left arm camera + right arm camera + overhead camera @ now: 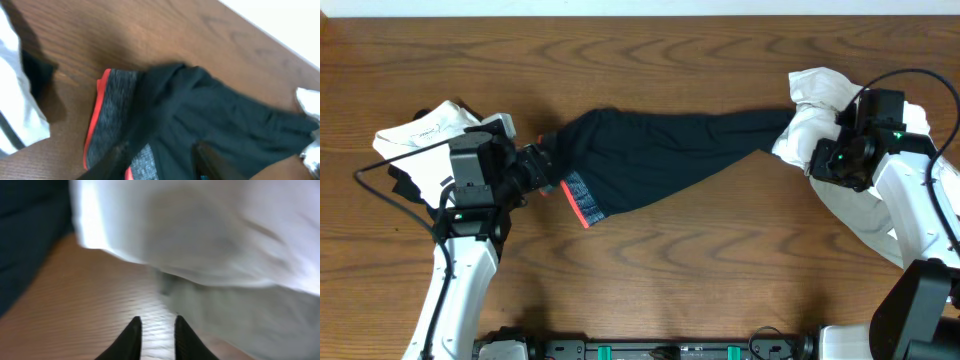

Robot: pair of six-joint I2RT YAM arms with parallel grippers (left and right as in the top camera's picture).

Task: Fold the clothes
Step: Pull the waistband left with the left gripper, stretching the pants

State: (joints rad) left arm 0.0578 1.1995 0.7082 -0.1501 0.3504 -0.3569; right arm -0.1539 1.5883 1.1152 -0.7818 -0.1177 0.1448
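A dark garment [660,150] with a grey, red-edged waistband [582,203] lies stretched across the table's middle. Its right end reaches a white clothes pile [820,95]. My left gripper [535,168] is at the garment's left end. In the left wrist view its fingers [160,157] are apart over the dark cloth [210,115] beside the waistband [110,110]. My right gripper [817,160] is by the white pile; its fingers [156,330] are slightly apart and empty over bare wood, just below the white cloth [200,235].
More white cloth [430,125] lies at the left behind my left arm, and another white piece [865,215] sits under the right arm. The table's far edge runs along the top of the overhead view.
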